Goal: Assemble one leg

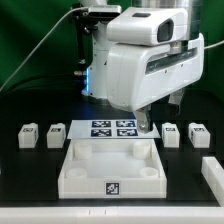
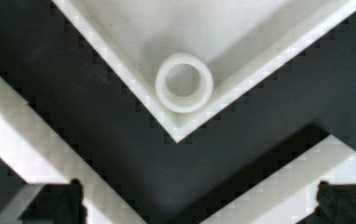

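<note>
The tray-like piece turns its tag [image 1: 57,134] toward camera.

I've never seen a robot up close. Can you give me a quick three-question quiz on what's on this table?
1. How many small legs stand in a row with the marker board?
2. True or false: the gripper is holding a leg.
3. What fills the wrist view? A) a corner of the tray-like piece with its round hole; B) a leg; C) a cable.
Key: 1. four; 2. false, it is open and empty; 3. A.
</note>
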Robot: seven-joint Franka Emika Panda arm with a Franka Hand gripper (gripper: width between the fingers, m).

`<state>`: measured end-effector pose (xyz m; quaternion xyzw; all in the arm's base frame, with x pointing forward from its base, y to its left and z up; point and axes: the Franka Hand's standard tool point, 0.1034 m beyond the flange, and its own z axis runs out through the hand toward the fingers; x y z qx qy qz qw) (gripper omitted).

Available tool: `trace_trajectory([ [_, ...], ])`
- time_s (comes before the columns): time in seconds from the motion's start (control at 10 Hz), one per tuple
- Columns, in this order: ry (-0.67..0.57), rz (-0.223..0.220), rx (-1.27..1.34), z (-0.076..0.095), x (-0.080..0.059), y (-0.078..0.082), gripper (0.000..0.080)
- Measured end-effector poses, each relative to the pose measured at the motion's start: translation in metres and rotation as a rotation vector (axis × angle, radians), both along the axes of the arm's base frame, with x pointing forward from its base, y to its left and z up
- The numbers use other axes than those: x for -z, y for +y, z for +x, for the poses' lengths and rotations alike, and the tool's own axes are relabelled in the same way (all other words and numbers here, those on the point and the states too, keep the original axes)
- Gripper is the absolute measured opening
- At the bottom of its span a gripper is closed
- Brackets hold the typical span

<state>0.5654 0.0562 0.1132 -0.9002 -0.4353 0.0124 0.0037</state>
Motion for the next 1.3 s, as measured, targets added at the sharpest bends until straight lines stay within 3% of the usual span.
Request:
trace_trajectory([
  [0.7,0.001,0.001,-0.039,0.000,0.000,0.000,0.0650],
  [0.8,-0.016,0.004,-0.139,-0.009,0.004,-0.005,0.0650],
  [1.0,-0.022,0.007,-0.424,-0.058,0.017,-0.020,0.0650],
  [1.3,-0.018,0.025,-0.725,-0.110,0.053,-0.049,0.0650],
])
